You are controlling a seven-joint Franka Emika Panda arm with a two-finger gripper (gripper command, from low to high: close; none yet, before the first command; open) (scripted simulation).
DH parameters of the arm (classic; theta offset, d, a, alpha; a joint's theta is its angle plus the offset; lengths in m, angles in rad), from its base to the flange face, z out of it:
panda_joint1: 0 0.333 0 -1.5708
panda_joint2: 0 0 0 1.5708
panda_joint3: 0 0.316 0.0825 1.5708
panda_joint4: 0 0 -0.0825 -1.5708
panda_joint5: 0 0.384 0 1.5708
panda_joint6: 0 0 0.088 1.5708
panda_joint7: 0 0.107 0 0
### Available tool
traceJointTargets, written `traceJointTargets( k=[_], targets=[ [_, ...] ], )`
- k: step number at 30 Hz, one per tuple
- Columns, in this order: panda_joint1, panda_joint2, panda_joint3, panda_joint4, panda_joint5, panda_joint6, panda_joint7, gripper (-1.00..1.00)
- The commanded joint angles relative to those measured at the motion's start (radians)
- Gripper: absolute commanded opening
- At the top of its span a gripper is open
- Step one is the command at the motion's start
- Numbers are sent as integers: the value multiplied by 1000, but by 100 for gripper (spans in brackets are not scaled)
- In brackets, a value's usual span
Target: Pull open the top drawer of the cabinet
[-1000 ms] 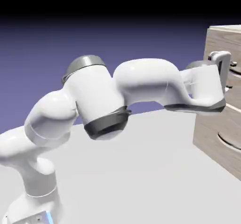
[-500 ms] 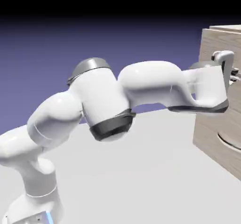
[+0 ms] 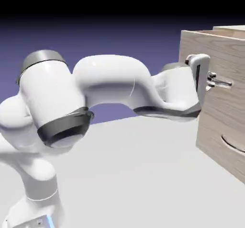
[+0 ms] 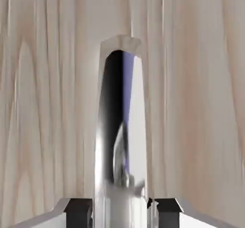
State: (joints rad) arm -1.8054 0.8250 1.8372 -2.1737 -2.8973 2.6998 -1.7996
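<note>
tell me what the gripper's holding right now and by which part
The gripper is shut on the top drawer, gripping its silvery bar handle at the bar's middle.

I'm seeing my arm (image 3: 110, 85) reaching level toward the exterior view's right, elbow bent high, wrist straight. My gripper (image 3: 213, 82) is clamping down, fingers (image 4: 79, 211) pinching tight.

Top drawer (image 3: 210, 45) now slid out from the cabinet (image 3: 229, 141), its front further toward the exterior view's left than before. Claw (image 3: 210, 81) clamped on handle (image 4: 119, 126); arm drawn back with it.
</note>
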Motion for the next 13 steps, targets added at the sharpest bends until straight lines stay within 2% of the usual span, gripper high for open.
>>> traceJointTargets(
  k=[1, 10, 11, 13],
  targets=[
    [-36, 2, 26, -27, 0, 0, 5, -100],
    [-332, 42, 235, -234, 3, 18, 52, -100],
    [-332, 42, 235, -234, 3, 18, 52, 100],
    [-368, 60, 259, -261, 10, 24, 44, 100]
  ],
)
